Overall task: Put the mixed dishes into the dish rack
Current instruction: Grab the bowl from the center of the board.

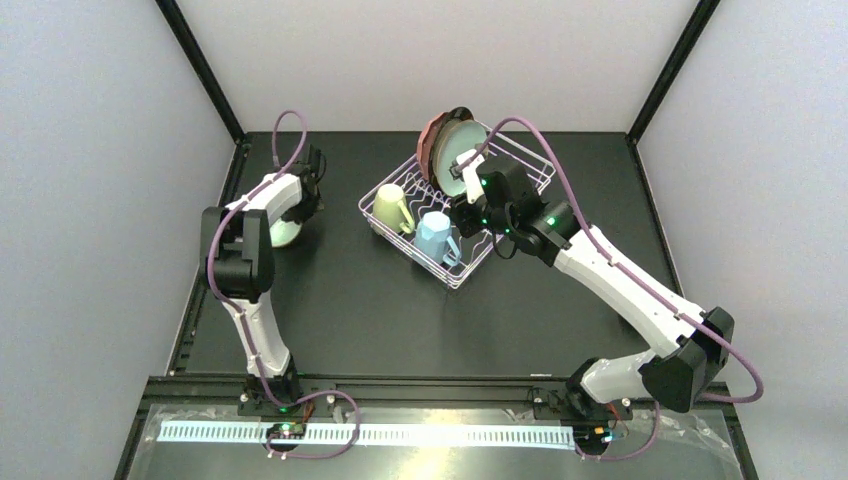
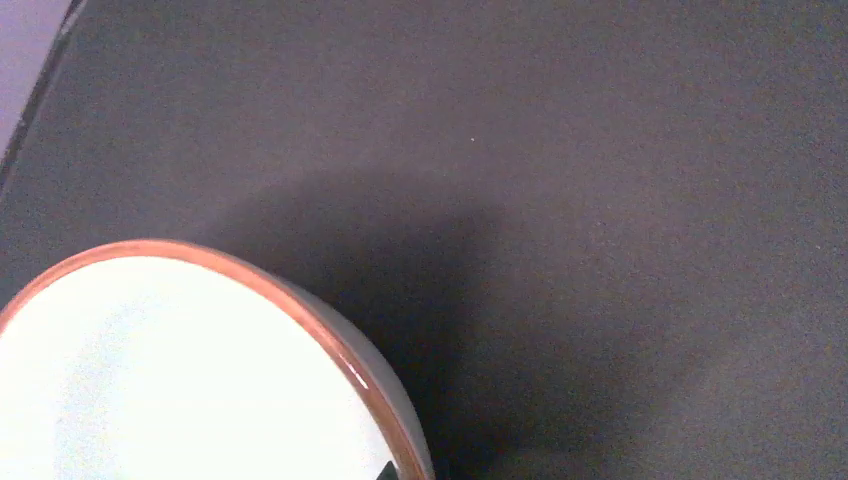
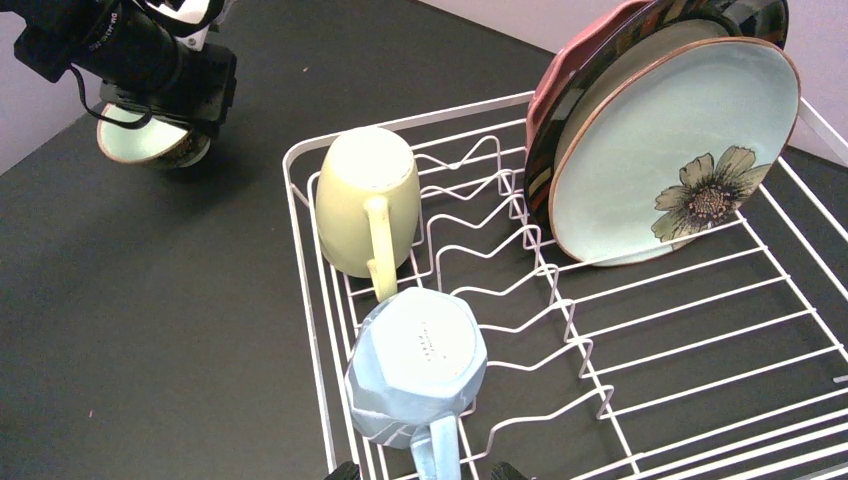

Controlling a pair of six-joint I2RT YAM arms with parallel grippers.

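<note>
Light-blue mug (image 3: 418, 365) before wide-apart right fingers (image 3: 345, 468), left fingers (image 1: 312, 200) state cannot tell, black table (image 1: 330, 300), grey walls (image 1: 400, 60)

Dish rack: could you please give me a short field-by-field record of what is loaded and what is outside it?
Rack: white wire dish rack, mid-table
Mugs inside: cream mug and light-blue mug, both upside down
Plates inside: mint flowered plate, dark-rimmed plate and pink plate, on edge together at one corner
Outside: one bowl on the table, left of the rack
Left gripper: at the bowl, grip unclear
Right gripper: open, fingertips either side of the light-blue mug's handle
</note>
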